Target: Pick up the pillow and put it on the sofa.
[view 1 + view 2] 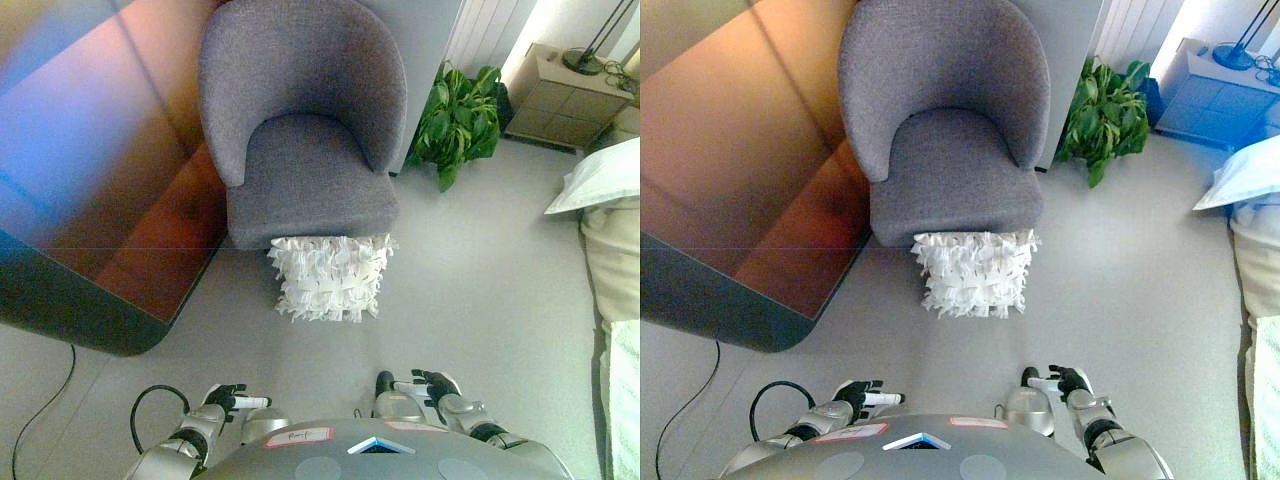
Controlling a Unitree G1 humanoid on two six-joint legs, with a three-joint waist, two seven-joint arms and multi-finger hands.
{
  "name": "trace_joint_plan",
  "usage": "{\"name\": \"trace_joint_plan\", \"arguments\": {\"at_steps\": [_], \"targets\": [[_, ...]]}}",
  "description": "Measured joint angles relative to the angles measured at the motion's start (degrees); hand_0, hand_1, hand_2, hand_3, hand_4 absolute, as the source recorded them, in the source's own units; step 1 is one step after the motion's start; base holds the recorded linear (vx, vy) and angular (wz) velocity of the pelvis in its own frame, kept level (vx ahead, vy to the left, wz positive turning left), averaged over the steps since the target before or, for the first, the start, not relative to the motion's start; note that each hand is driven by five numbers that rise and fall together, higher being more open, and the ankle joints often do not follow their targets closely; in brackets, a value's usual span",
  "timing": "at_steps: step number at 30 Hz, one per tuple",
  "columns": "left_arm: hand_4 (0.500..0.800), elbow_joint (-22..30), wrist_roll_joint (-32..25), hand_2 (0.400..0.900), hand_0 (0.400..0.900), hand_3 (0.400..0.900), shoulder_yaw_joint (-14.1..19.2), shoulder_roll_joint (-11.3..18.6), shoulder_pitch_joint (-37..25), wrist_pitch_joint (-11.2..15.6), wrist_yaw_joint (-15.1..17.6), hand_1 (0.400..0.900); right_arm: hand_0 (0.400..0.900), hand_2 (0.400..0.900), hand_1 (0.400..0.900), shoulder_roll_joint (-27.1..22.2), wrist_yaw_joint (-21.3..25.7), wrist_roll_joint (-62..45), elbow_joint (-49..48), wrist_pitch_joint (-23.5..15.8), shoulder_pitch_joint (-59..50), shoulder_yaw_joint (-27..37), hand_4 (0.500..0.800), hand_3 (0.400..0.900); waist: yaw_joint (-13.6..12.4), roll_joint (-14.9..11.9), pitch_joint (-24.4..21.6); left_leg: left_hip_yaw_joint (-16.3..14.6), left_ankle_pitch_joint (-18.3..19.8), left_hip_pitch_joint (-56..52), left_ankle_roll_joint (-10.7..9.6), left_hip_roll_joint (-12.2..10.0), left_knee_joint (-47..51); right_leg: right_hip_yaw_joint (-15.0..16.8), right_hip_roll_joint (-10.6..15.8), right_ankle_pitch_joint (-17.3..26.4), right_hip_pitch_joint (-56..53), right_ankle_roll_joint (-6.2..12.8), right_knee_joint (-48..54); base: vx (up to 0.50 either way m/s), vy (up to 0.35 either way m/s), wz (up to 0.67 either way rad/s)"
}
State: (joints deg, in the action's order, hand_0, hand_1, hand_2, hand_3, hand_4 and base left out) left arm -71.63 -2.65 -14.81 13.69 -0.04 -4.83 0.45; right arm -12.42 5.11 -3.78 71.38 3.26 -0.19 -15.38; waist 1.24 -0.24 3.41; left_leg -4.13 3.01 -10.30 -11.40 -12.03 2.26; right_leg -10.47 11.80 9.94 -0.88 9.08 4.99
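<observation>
White and ruffled, the pillow (330,277) is lying on the floor (480,290) in the left eye view, well ahead of both hands and leaning against the front of the grey sofa (305,130), which is a single-seat tub chair. The left hand (228,400) is showing low in the view, its fingers spread open and holding nothing, well apart from the pillow. The right hand (432,385) is sitting level with it on the other side, its fingers relaxed and loosely spread, also empty. Beyond the left hand and further left, a dark glossy table (110,200) is filling that side. Far ahead of the right hand, a green plant (460,120) is standing beside the sofa, with a cabinet (565,100) behind it and bedding (610,230) running along the right edge.

Grey upholstery is again dominating the right eye view: the sofa (950,130) is standing ahead of the hands with the pillow (975,273) touching its front base, roughly midway between the two hands' lines. The left hand (862,394) is appearing open and empty, and the right hand (1065,382) is resting slack with nothing in it. The plant (1105,115) is standing ahead and right of the right hand.
</observation>
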Motion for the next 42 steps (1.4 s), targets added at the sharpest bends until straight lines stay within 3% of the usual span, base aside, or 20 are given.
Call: {"name": "trace_joint_plan", "arguments": {"at_steps": [7, 11, 13, 15, 16, 17, 18, 19, 20, 21, 22, 24, 26, 30, 31, 34, 35, 36, 39, 42], "targets": [[0.800, 0.0, 0.0, 0.900, 0.900, 0.900, 0.0, -0.1, 0.0, 1.0, 0.7, 0.900, 0.900, 0.900, 0.900, -0.1, 2.3, -1.0, 0.1, 1.2, 0.1, 1.0, 0.800, 0.900, 0.1, 0.4, 0.3, 0.0, 0.1, 0.3, 0.2, -0.4, -0.1, 0.3, -0.4, 0.0, 0.4, 0.07, -0.1, 0.03, -0.114, -0.01], [0.800, -0.6, -1.2, 0.900, 0.900, 0.900, 0.3, -0.1, -1.2, 2.5, 2.6, 0.900, 0.900, 0.900, 0.900, -0.2, 2.5, -1.5, 0.1, 1.2, -0.9, 2.4, 0.800, 0.900, 0.3, 1.3, 1.9, 0.5, 0.5, 2.0, 0.9, -2.4, -2.2, 1.9, -2.4, -2.4, 2.6, -0.77, -4.1, 0.05, -0.173, -0.03], [0.800, -1.8, -3.5, 0.900, 0.900, 0.900, 1.7, -0.1, -1.9, 2.8, 3.8, 0.900, 0.900, 0.900, 0.900, -0.3, 2.6, -2.5, 0.2, 1.3, -2.6, 2.9, 0.800, 0.900, 0.1, 0.9, 3.2, 0.3, 0.7, 4.6, 1.5, -3.4, -7.4, 2.1, -3.2, -6.9, 6.8, -2.23, -12.6, 0.09, -0.185, -0.22], [0.800, -3.0, -6.3, 0.900, 0.900, 0.900, 3.7, 0.9, -2.8, 3.9, 4.6, 0.900, 0.900, 0.900, 0.900, 0.4, 2.3, -2.7, 0.2, 1.3, -4.7, 2.8, 0.800, 0.900, 0.0, -1.8, 5.4, 1.2, 0.5, 8.9, 1.8, -3.5, -17.2, 3.4, -3.1, -11.1, 10.1, -4.16, -19.8, 0.20, -0.071, -0.18], [0.800, -3.0, -9.4, 0.900, 0.900, 0.900, 6.0, 0.5, -3.2, 5.0, 4.7, 0.900, 0.900, 0.900, 0.900, 0.4, 2.4, -2.5, 1.2, 1.5, -4.9, 2.7, 0.800, 0.900, -0.3, -3.1, 6.5, 1.2, -2.0, 14.8, 4.1, -3.7, -26.1, 4.4, -3.4, -10.7, 7.1, -4.69, -15.6, 0.27, 0.020, -0.14], [0.800, -2.4, -9.6, 0.900, 0.900, 0.900, 6.4, 0.4, -3.6, 5.2, 4.6, 0.900, 0.900, 0.900, 0.900, 0.2, 2.4, -2.5, 2.2, 1.6, -4.8, 2.7, 0.800, 0.900, -0.2, -3.4, 6.7, 0.8, -1.0, 16.1, 3.0, -2.8, -26.7, 4.7, -3.2, -10.4, 5.7, -4.72, -12.9, 0.41, 0.074, -0.21], [0.800, -2.1, -9.5, 0.900, 0.900, 0.900, 6.3, -0.2, -3.2, 5.7, 4.5, 0.900, 0.900, 0.900, 0.900, -0.4, 2.4, -2.3, 4.7, 2.3, -5.0, 2.8, 0.800, 0.900, -1.4, -3.6, 6.3, -2.2, -0.3, 15.2, 3.3, -0.1, -19.3, 5.2, -3.0, -10.7, 3.4, -4.22, -6.6, 0.44, 0.102, -0.27], [0.800, -2.4, -9.6, 0.900, 0.900, 0.900, 6.5, -1.8, -3.3, 6.0, 4.5, 0.900, 0.900, 0.900, 0.900, -2.2, 2.3, -2.3, 5.9, 2.7, -5.1, 3.1, 0.800, 0.900, -3.2, 0.2, 6.6, -3.9, -0.3, 13.9, 3.0, -1.8, -11.5, 3.2, -6.8, -11.4, 3.9, -5.14, -13.2, 0.52, 0.132, -0.35], [0.800, -2.5, -9.6, 0.900, 0.900, 0.900, 6.9, -1.9, -2.9, 6.2, 4.4, 0.900, 0.900, 0.900, 0.900, -2.9, 2.3, -2.2, 6.2, 2.9, -4.6, 4.0, 0.800, 0.900, -3.1, 2.9, 7.2, -3.1, -3.9, 12.8, 1.5, -3.2, -8.0, -0.3, -9.5, -14.4, 4.4, -5.99, -23.1, 0.50, 0.157, -0.38], [0.800, -2.4, -11.2, 0.900, 0.900, 0.900, 8.0, 0.2, -1.7, 6.5, 4.4, 0.900, 0.900, 0.900, 0.900, -1.0, 2.2, -2.2, 6.5, 3.5, -3.7, 4.1, 0.800, 0.900, -5.1, -0.3, 8.1, -4.6, -4.9, 10.8, 1.2, -2.0, -9.0, 0.8, -8.4, -23.2, 4.4, -7.87, -29.7, 0.50, 0.175, -0.33], [0.800, -2.3, -13.7, 0.900, 0.900, 0.900, 11.2, 1.0, -1.9, 6.8, 4.5, 0.900, 0.900, 0.900, 0.900, 0.5, 1.8, -2.3, 6.0, 3.6, -1.3, 4.1, 0.800, 0.900, -3.2, -1.9, 9.2, -4.7, -4.0, 14.2, 0.9, -3.4, -14.1, 0.5, -9.2, -24.9, 2.1, -10.56, -27.5, 0.52, 0.192, -0.29], [0.800, -2.4, -14.1, 0.900, 0.900, 0.900, 11.4, 0.8, -3.2, 6.7, 4.4, 0.900, 0.900, 0.900, 0.900, 0.4, 1.9, -2.2, 6.9, 4.3, -0.1, 4.4, 0.800, 0.900, -3.5, -1.9, 9.5, -5.1, -3.9, 17.8, 0.6, -2.3, -13.0, 1.1, -9.0, -24.6, 3.0, -11.04, -26.2, 0.57, 0.223, -0.16], [0.800, -3.3, -14.9, 0.900, 0.900, 0.900, 11.7, -0.8, -5.0, 6.7, 4.5, 0.900, 0.900, 0.900, 0.900, -1.1, 2.0, -2.2, 8.7, 5.3, 0.2, 4.6, 0.800, 0.900, -3.7, 0.4, 11.7, -6.3, -4.8, 18.7, 0.7, -3.1, -6.7, 1.4, -10.2, -23.3, -0.5, -12.50, -20.5, 0.76, 0.308, 0.11], [0.800, -4.3, -15.7, 0.900, 0.900, 0.900, 11.8, -1.2, -6.1, 6.1, 4.8, 0.900, 0.900, 0.900, 0.900, -1.7, 1.1, -2.2, 9.5, 5.1, 2.4, 6.8, 0.800, 0.900, -3.2, 2.5, 12.6, -11.8, -6.4, 20.0, -0.4, -5.6, -4.6, 1.5, -11.1, -24.6, -6.7, -10.58, -20.2, 0.72, 0.343, 0.13], [0.800, -3.9, -15.7, 0.900, 0.900, 0.900, 12.6, -0.9, -6.1, 6.0, 4.7, 0.900, 0.900, 0.900, 0.900, -1.7, 0.5, -2.1, 9.1, 4.4, 2.1, 6.7, 0.800, 0.900, -3.7, 1.6, 12.1, -12.9, -6.4, 20.8, 1.3, -5.2, -7.4, 1.6, -9.8, -27.4, -7.2, -8.88, -23.2, 0.74, 0.249, 0.00], [0.800, -3.5, -15.6, 0.900, 0.900, 0.900, 14.9, 0.1, -6.0, 6.3, 4.6, 0.900, 0.900, 0.900, 0.900, -0.9, 0.2, -2.0, 8.2, 2.4, 1.6, 6.7, 0.800, 0.900, -5.7, -1.6, 10.1, -10.8, -6.8, 24.2, 2.8, -3.0, -18.9, 3.0, -6.4, -30.7, -8.6, -5.80, -24.2, 0.65, 0.242, 0.18], [0.800, -3.4, -15.2, 0.900, 0.900, 0.900, 15.2, 0.7, -5.9, 6.3, 4.6, 0.900, 0.900, 0.900, 0.900, -0.4, 0.0, -2.0, 7.9, 2.2, 1.9, 6.6, 0.800, 0.900, -6.4, -3.5, 9.4, -10.9, -6.2, 24.2, 6.2, -1.8, -21.8, 3.4, -4.6, -31.7, -9.8, -4.30, -24.0, 0.57, 0.316, 0.23], [0.800, -3.3, -14.9, 0.900, 0.900, 0.900, 15.0, 1.8, -5.6, 6.0, 4.7, 0.900, 0.900, 0.900, 0.900, 0.4, -0.7, -1.9, 7.4, 2.1, 1.5, 6.7, 0.800, 0.900, -6.4, -6.0, 7.9, -12.1, -3.7, 24.9, 9.4, -0.2, -24.3, 3.4, -2.6, -31.3, -11.0, -2.94, -22.7, 0.55, 0.285, 0.15], [0.800, -2.7, -12.7, 0.900, 0.900, 0.900, 13.7, 4.2, -6.1, 4.7, 4.4, 0.900, 0.900, 0.900, 0.900, 1.6, -1.8, -0.9, 5.8, 1.1, -1.4, 6.6, 0.800, 0.900, -6.4, -7.9, 7.0, -11.5, 3.6, 26.4, 10.7, 0.4, -32.0, 1.1, -0.1, -26.7, -8.5, -1.40, -30.5, 0.49, 0.139, 0.02], [0.800, -2.5, -11.4, 0.900, 0.900, 0.900, 12.0, 5.7, -6.1, 4.2, 4.4, 0.900, 0.900, 0.900, 0.900, 1.6, -1.8, -1.0, 2.9, 0.4, -2.9, 6.6, 0.800, 0.900, -6.5, -8.8, 6.3, -13.0, 6.3, 25.5, 11.9, 1.4, -31.7, 0.9, 1.4, -22.6, -7.2, -1.11, -32.8, 0.33, -0.033, -0.22]]}}
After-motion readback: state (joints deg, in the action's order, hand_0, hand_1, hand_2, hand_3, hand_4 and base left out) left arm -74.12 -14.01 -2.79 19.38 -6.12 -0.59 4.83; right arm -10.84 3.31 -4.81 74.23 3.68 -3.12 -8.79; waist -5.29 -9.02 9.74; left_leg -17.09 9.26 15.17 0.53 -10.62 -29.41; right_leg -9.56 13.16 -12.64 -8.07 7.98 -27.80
